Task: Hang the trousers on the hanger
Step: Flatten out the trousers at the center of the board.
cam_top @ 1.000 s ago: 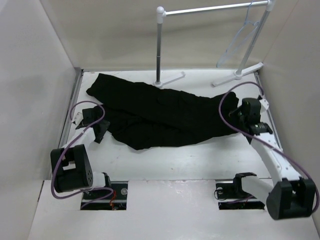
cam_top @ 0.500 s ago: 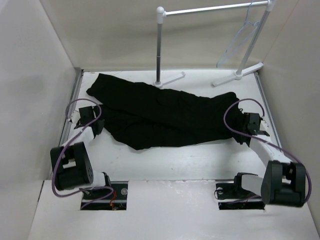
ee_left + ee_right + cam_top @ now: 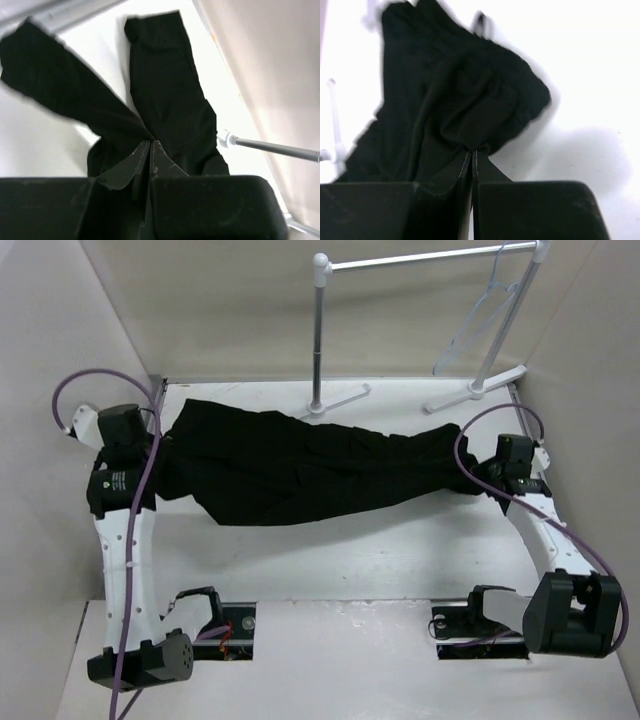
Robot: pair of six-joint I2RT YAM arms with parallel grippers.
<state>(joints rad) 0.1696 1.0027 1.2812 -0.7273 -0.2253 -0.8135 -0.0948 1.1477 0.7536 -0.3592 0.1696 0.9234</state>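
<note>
Both grippers hold the trousers (image 3: 300, 465), one at each end. The left gripper (image 3: 163, 447) pinches the left end, near the left wall; in wrist cam its jaws are pressed nearly together w/ black cloth btwn the tips. The right gripper (image 3: 482, 477) pinches the right end, jaws also narrow w/ a fold of cloth in them. Trousers are stretched left to right across the table (image 3: 350, 550); both ends are lifted off it. Hanger (image 3: 470, 332) hangs on the rack (image 3: 318, 340) at back right, well apart from trousers.
</note>
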